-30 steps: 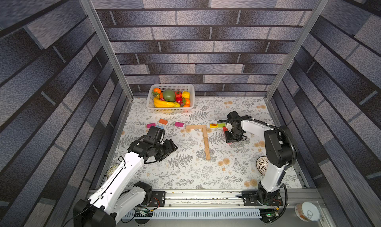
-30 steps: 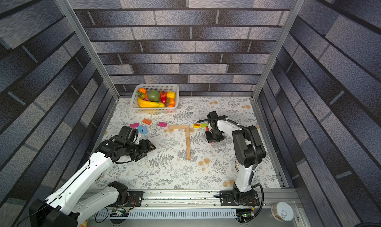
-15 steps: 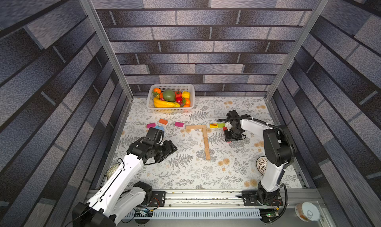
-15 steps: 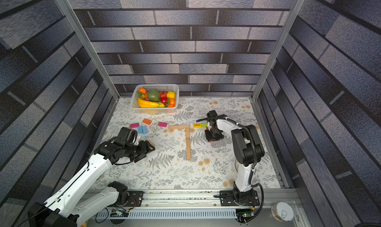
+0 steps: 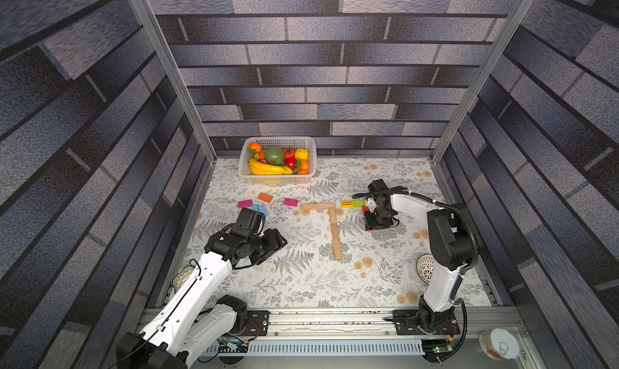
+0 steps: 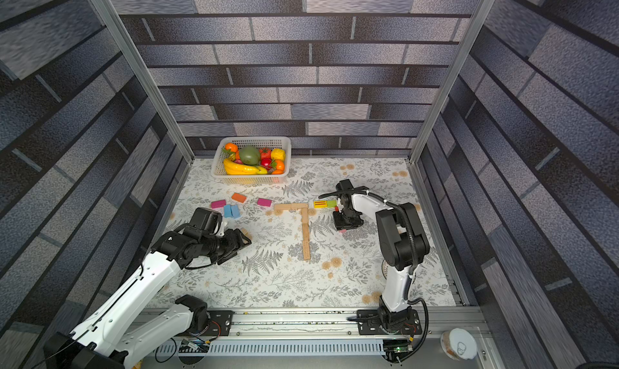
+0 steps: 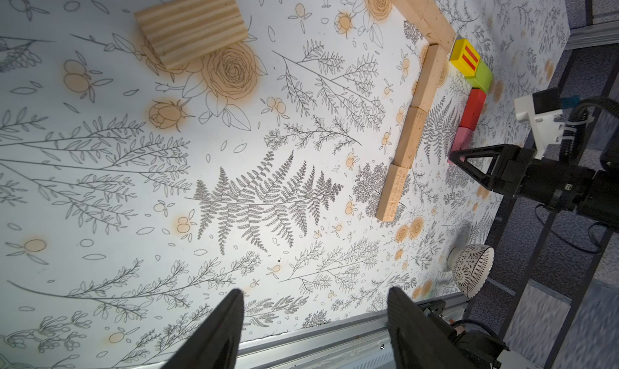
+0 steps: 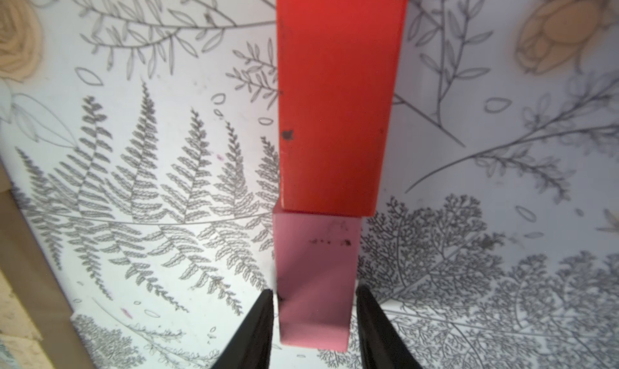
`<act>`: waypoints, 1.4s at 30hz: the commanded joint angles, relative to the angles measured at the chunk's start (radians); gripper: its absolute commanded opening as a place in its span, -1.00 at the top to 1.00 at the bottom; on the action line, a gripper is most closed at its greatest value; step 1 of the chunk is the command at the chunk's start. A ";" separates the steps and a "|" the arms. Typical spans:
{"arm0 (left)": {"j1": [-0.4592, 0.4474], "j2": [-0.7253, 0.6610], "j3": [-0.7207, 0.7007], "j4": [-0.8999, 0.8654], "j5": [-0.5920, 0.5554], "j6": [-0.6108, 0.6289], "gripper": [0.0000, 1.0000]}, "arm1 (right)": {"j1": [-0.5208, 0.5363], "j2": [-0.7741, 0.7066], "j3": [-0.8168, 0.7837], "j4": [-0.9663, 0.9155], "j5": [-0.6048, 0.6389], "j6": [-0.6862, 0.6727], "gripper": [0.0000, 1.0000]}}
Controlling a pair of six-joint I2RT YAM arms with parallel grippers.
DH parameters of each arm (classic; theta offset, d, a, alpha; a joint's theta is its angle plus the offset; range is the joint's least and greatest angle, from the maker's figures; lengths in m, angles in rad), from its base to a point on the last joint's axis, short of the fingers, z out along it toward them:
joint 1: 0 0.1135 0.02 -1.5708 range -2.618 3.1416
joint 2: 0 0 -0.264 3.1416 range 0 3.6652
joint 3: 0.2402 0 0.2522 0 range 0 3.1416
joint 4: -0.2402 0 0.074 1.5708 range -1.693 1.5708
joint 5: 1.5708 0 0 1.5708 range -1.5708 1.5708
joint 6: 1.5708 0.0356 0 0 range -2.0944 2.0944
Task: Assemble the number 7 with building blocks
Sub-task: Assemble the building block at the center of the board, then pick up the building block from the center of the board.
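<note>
My right tool [image 8: 314, 290] straddles the pink block [image 8: 316, 250], jaws just clear of its sides, released. It lies on the surface [image 8: 134, 66], end to end with the red block [image 8: 338, 99]. I should lift straight up without nudging it.

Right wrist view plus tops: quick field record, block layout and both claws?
tan figure: wood 5, bar plus stem, lying flat
coloured figure: yellow block and green block in a row; red block and pink block end to end, turning off the green end
right claw: fingers flank pink block; grip unclear
left claw: open, empty
spares: tan block, orange block, magenta block, blue blocks
</note>
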 commanded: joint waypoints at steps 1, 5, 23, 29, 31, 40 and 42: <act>0.009 -0.020 -0.017 -0.033 0.005 0.008 -0.40 | 0.003 0.005 -0.005 -0.018 -0.001 0.006 0.01; 0.012 -0.025 -0.018 -0.036 0.005 0.008 -0.40 | 0.004 -0.044 -0.010 -0.011 -0.018 0.020 -0.13; 0.312 0.114 0.159 -0.210 -0.005 0.246 -0.48 | -0.019 -0.555 -0.018 -0.035 -0.284 0.433 -0.43; 0.317 0.279 0.236 -0.251 -0.097 0.363 -0.50 | -0.019 -0.656 -0.177 0.072 -0.368 0.581 -0.42; 0.324 0.346 0.261 -0.254 -0.105 0.409 -0.50 | -0.020 -0.672 -0.222 0.097 -0.391 0.607 -0.41; 0.195 0.633 0.400 -0.213 -0.246 0.669 -0.50 | -0.019 -0.706 -0.237 0.074 -0.412 0.605 -0.41; 0.153 0.697 0.415 -0.192 -0.285 0.715 -0.50 | -0.020 -0.707 -0.222 0.058 -0.411 0.600 -0.41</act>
